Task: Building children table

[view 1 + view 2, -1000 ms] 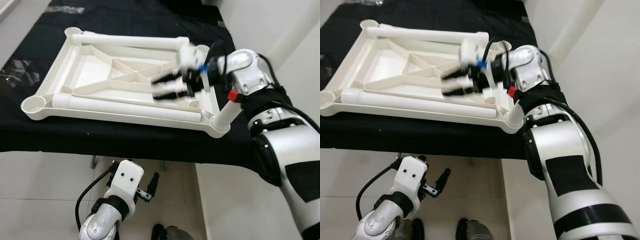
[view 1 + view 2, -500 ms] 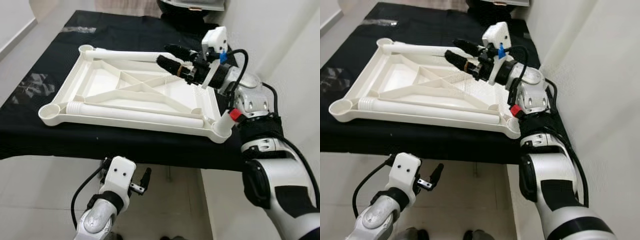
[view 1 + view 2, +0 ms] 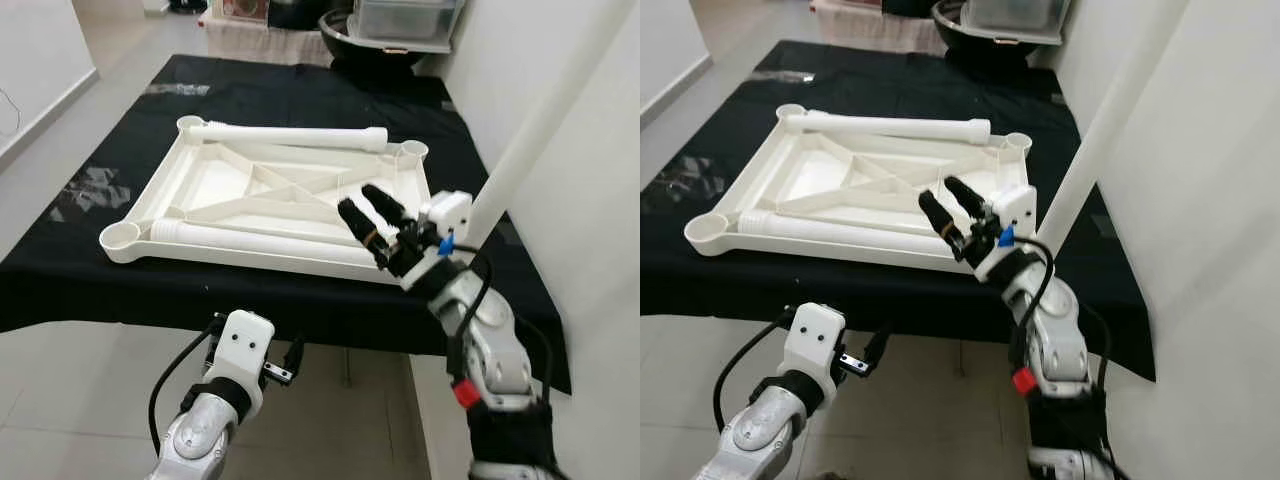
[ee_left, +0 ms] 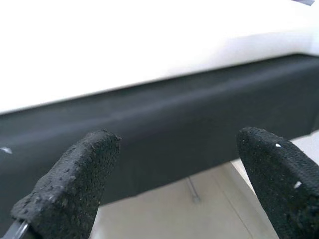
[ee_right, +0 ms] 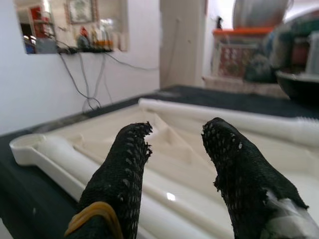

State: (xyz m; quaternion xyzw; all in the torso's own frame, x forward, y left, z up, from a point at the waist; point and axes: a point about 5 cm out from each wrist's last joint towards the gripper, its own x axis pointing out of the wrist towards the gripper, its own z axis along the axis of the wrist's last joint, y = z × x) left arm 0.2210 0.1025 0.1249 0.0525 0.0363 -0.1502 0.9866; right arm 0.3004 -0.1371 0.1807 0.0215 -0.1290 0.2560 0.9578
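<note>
Two white tubes (image 3: pixel 290 135) lie along the long sides of the upturned white tabletop (image 3: pixel 270 195), which sits on the black-covered worktop (image 3: pixel 90 260). Right gripper (image 3: pixel 372 222) hovers over the tabletop's near right corner, fingers (image 5: pixel 124 184) slightly parted, empty. Left gripper (image 3: pixel 285 365) hangs below the worktop's front edge, fingers (image 4: pixel 75 179) wide apart, empty.

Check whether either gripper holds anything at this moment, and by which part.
Nothing is held. The right gripper hovers open over the near right corner of the white tabletop, fingers empty. The left gripper hangs open below the table edge.
</note>
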